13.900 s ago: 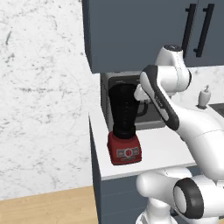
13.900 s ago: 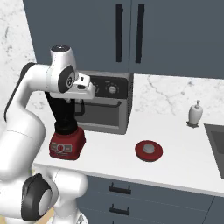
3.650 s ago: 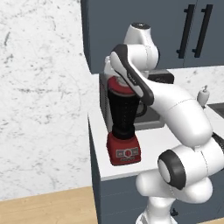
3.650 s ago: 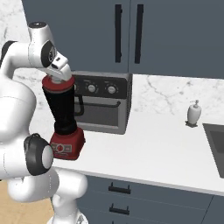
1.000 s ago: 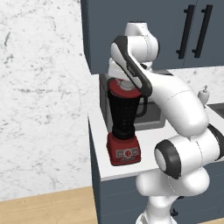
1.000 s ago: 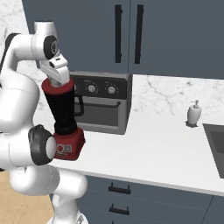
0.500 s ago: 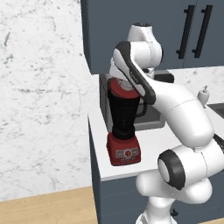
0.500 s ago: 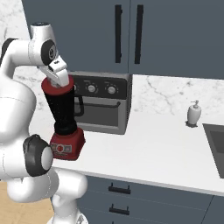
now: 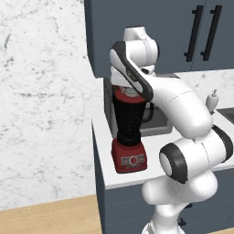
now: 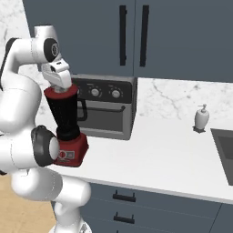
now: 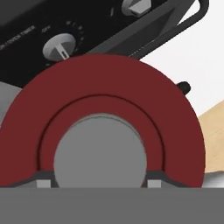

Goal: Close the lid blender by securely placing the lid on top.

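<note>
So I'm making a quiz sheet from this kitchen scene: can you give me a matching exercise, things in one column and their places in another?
Things:
1. lid
2. blender
3. toaster oven
4. soap bottle

Places:
A. by the sink
B. on top of the blender jar
C. against the wall, behind the blender
D. at the counter's left end

Pairs: 1-B, 2-D, 3-C, 4-A
</note>
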Robot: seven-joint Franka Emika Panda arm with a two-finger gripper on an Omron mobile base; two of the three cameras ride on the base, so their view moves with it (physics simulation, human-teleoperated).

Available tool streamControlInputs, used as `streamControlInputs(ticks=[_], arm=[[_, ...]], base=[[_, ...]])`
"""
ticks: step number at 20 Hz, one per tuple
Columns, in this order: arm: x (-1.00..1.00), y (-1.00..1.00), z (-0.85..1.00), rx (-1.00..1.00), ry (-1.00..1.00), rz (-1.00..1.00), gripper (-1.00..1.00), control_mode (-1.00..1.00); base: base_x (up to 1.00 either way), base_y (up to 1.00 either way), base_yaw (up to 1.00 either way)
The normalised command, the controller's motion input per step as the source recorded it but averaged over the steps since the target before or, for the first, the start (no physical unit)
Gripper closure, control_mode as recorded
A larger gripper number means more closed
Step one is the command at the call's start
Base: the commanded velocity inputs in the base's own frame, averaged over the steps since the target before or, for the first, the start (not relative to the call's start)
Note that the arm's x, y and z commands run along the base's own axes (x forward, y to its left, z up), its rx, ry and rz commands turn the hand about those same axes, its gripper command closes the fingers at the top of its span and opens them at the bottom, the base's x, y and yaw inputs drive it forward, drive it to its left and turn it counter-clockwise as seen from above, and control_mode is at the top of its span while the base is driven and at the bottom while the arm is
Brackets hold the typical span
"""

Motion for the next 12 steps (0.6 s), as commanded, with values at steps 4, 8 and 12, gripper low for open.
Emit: streamControlInputs(ticks=[4,8,12], arm=[[-0.53,0.14,-0.9,-0.01,-0.04,0.0,-1.0,-1.0],[-0.27,0.03,-0.27,0.0,-0.24,0.0,-1.0,-1.0],[-0.02,0.03,-0.02,0.01,-0.31,0.0,-1.0,-1.0]], base=[[0.0,0.0,0.0],[0.0,0.0,0.0],[0.0,0.0,0.0]])
